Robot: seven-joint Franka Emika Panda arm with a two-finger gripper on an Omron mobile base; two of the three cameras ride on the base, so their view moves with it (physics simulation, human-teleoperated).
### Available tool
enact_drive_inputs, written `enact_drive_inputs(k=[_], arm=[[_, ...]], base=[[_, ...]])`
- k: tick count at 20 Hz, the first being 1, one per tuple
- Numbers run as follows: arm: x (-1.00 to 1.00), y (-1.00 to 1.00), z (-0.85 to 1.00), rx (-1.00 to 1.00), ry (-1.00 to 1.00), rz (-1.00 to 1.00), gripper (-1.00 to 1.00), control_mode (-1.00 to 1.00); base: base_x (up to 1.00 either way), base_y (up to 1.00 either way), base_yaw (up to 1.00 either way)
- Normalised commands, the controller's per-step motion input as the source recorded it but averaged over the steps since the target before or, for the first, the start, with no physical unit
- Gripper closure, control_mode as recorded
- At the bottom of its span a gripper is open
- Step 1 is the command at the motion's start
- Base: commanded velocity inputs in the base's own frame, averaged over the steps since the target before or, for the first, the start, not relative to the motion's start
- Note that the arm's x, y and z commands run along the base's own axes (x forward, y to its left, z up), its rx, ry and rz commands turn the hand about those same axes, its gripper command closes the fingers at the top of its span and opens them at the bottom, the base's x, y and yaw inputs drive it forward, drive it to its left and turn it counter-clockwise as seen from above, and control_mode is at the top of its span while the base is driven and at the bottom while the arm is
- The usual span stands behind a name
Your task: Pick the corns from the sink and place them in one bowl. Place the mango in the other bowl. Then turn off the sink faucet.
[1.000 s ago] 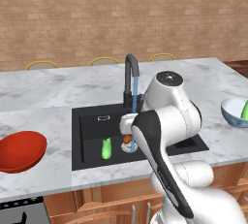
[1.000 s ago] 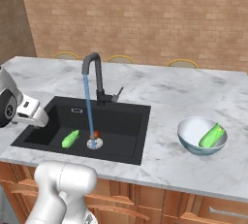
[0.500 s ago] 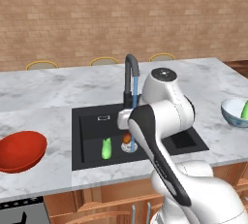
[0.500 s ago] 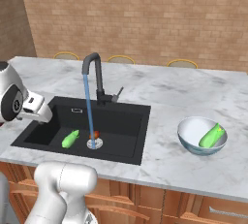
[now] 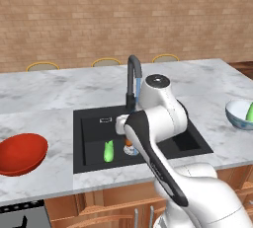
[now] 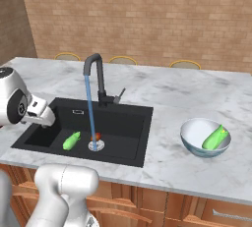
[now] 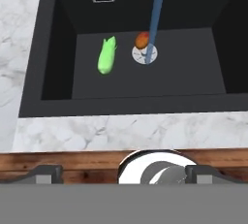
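One green corn (image 7: 107,56) lies on the floor of the black sink (image 7: 53,68), left of the drain. The small orange-red mango (image 7: 142,40) rests at the drain's edge, right beside the blue water stream falling from the dark faucet (image 6: 96,73). A second corn (image 6: 215,137) lies in the pale white-blue bowl (image 6: 189,132) on the counter to the right. The red bowl (image 5: 22,153) stands empty to the sink's left. My gripper (image 7: 124,173) hovers open above the sink's near edge with nothing between its fingers; its hand (image 6: 42,115) is over the sink's left side.
White-grey marble counter (image 6: 167,93) surrounds the sink, with a brick wall behind and chair backs (image 5: 105,62) along the far edge. My own white arm (image 5: 158,123) crosses the sink's right half in the left base view. A cooktop corner (image 5: 20,214) sits at lower left.
The arm has turned a little further toward the sink's left, and the hand has shifted slightly over the basin. The jaws stay open; corn and mango have not moved.
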Motion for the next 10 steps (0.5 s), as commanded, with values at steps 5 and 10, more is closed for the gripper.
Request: enact_drive_inputs(k=[5,10], arm=[[0.19,0.0,-0.4,-0.04,0.02,0.0,-1.0,-1.0],[0.24,0.01,-0.49,-0.05,0.0,0.0,-1.0,-1.0]], base=[[0.0,0.0,0.0],[0.0,0.0,0.0]])
